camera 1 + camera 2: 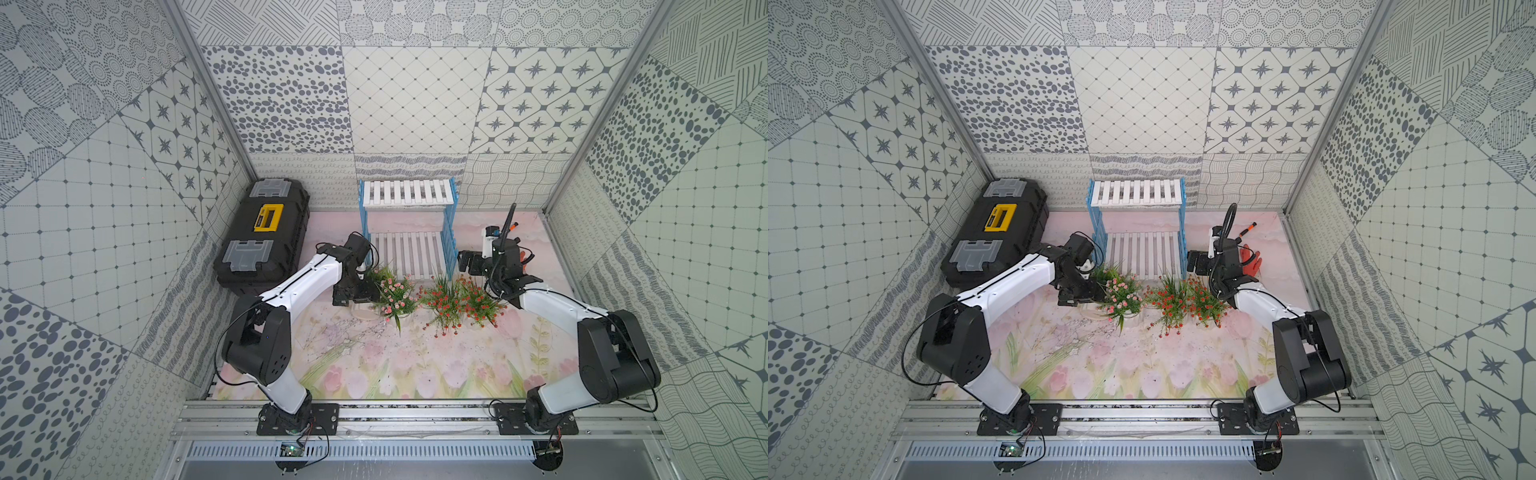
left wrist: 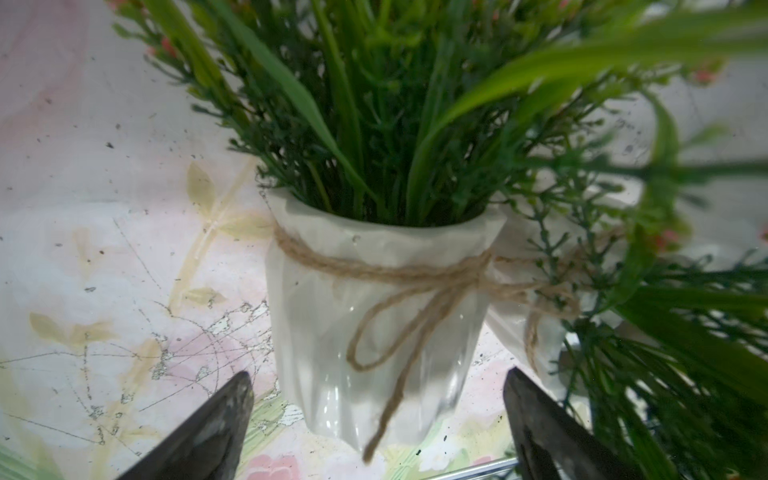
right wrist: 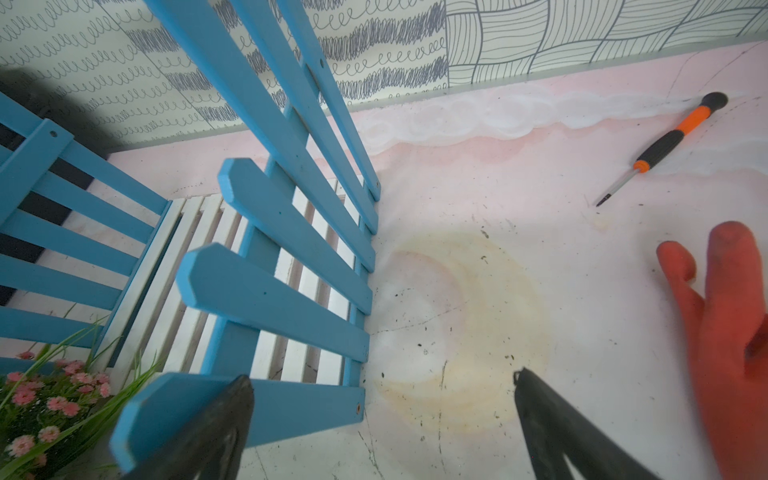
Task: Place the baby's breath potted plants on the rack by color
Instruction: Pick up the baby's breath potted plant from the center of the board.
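Observation:
The rack (image 1: 407,193) stands at the back centre, and both of its white slatted shelves are bare. In front of it on the mat are pink-blossomed baby's breath potted plants (image 1: 392,295) and two red-orange ones (image 1: 442,303) (image 1: 478,301). My left gripper (image 1: 357,298) is low beside the pink plants. In the left wrist view it (image 2: 379,374) is open, its jaws on either side of a white ribbed pot (image 2: 374,299) tied with twine, with gaps on both sides. A second pot (image 2: 515,328) shows behind it. My right gripper (image 3: 382,376) is open and empty by the rack's blue side (image 3: 266,299).
A black-and-yellow toolbox (image 1: 262,237) lies at the back left, close to my left arm. An orange-and-black screwdriver (image 3: 665,145) and an orange glove (image 3: 727,332) lie on the mat to the right of the rack. Walls close in the workspace on three sides.

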